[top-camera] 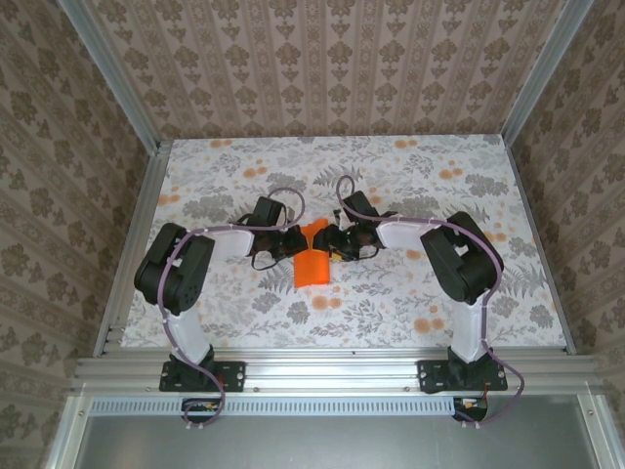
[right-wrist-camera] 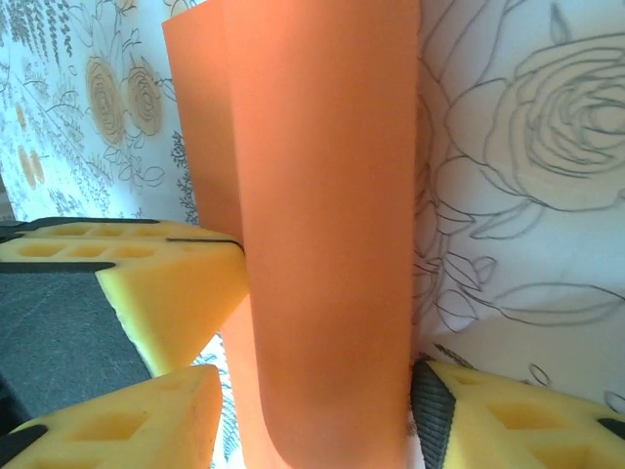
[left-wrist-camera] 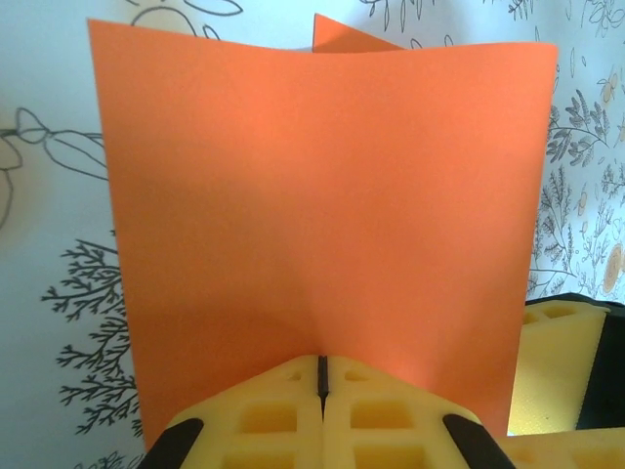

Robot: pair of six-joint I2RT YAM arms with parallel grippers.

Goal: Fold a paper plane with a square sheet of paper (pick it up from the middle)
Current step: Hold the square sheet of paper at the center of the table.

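The square sheet of paper point(top-camera: 312, 266) is bright orange and stands bent up off the flowered tablecloth between the two arms. In the left wrist view it point(left-wrist-camera: 322, 215) rises as a broad wall, and my left gripper point(left-wrist-camera: 320, 376) is shut on its lower middle, yellow pads pressed together. From above, the left gripper point(top-camera: 296, 241) meets the sheet from the left and my right gripper point(top-camera: 335, 242) from the right. In the right wrist view the paper point(right-wrist-camera: 322, 244) curves down between the spread pads of the right gripper point(right-wrist-camera: 312, 425), which stands open around it. The paper plane is out of view.
The flowered tablecloth point(top-camera: 410, 176) covers the table, with aluminium rails point(top-camera: 332, 366) along its near edge and sides. Patterned walls close in the back and both sides. One yellow finger point(left-wrist-camera: 552, 366) of the right gripper sits just right of the sheet.
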